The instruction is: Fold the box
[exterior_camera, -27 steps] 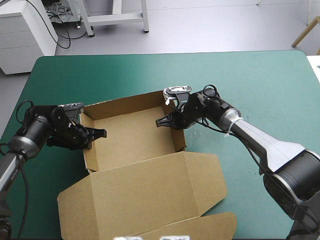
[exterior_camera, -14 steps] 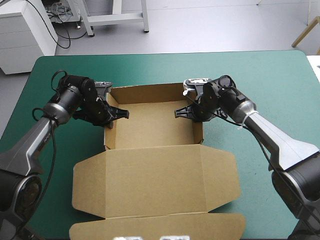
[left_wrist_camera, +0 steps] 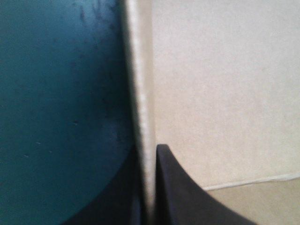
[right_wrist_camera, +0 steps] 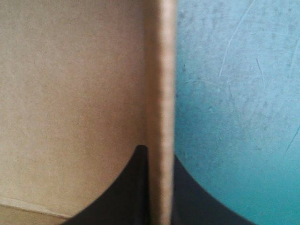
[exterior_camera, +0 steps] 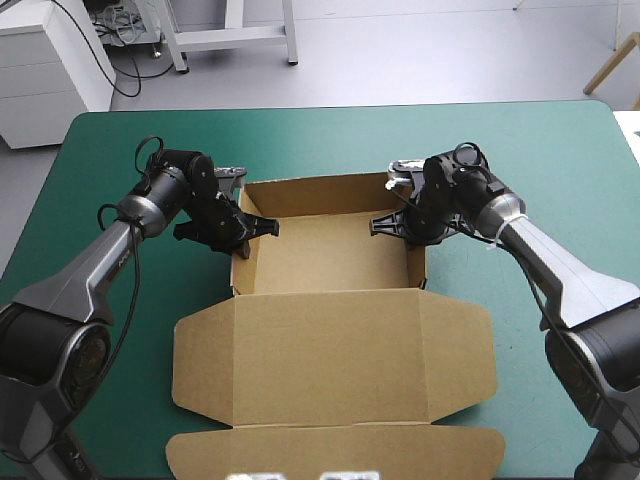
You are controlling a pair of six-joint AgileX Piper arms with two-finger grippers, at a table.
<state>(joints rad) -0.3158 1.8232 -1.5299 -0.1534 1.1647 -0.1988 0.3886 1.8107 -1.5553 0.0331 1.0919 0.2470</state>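
Lid (exterior_camera: 330,360) of our brown cardboard box (exterior_camera: 330,300) lies flat nearest, tray (exterior_camera: 325,250) beyond, mid-table. We grip its left wall (exterior_camera: 240,268) w/ black-finned left gripper (exterior_camera: 262,228), right wall (exterior_camera: 417,262) w/ right gripper (exterior_camera: 385,226) — walls up; next, release w/o springing them.

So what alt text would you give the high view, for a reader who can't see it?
A brown box sits as an open tray on a teal-green table, its lid flat toward the near edge. The left gripper pinches its left wall, the right gripper its right wall.
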